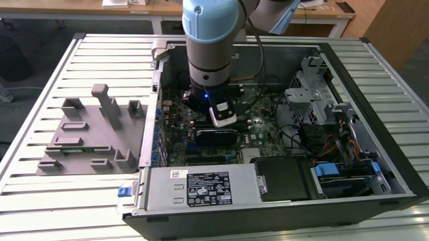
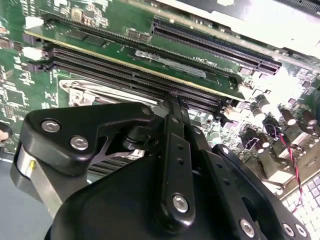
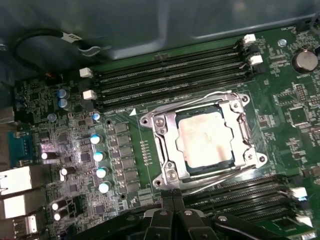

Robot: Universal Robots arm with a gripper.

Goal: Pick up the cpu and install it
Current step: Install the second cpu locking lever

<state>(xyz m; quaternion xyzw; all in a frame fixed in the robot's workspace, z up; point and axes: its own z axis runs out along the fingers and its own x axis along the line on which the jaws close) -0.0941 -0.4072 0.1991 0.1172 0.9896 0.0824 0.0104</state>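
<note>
- Arm point(image 1: 213, 45) reaches down into the open computer case point(image 1: 375, 165) lying on the slatted desk point(image 1: 40, 211)
- Gripper point(image 3: 172, 202) fingers pressed together, holding nothing, poised just beside the socket frame point(image 3: 165, 150)
- cpu point(image 3: 205, 140) sits seated in the motherboard point(image 3: 280, 100) socket, metal frame around it, memory slots point(image 3: 170, 80) alongside

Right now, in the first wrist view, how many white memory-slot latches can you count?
6. On the slot bank beyond the cpu: two latches at one end, two at the other. Two more on the bank beside the gripper, which may hide others.
</note>
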